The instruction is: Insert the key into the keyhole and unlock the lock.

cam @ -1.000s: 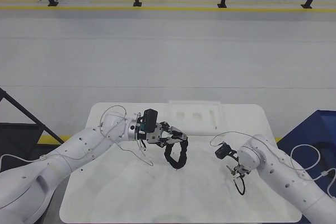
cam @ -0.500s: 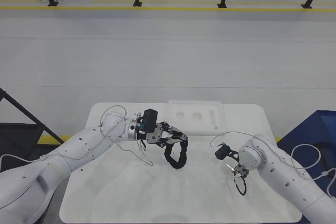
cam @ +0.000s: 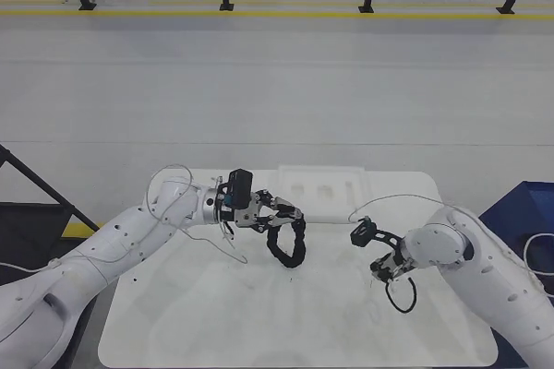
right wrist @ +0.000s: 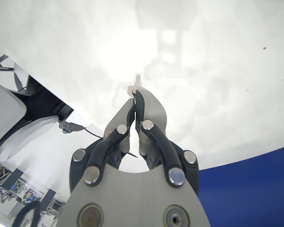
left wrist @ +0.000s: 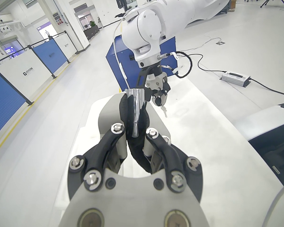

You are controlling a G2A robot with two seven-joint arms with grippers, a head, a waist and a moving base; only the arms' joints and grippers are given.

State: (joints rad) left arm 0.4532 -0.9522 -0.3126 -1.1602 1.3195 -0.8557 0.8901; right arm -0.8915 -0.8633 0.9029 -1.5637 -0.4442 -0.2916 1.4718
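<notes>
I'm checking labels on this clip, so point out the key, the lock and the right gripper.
key (left wrist: 165,111), left wrist view, on its silver blade.
lock (left wrist: 135,109), left wrist view, on its chrome cylinder.
right gripper (right wrist: 135,96), right wrist view, between its closed fingertips.

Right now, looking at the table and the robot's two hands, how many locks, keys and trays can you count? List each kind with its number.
lock: 1, black cable loop, held in the left hand
key: 1, pinched in the right hand
tray: 1, white
Total: 3
</notes>
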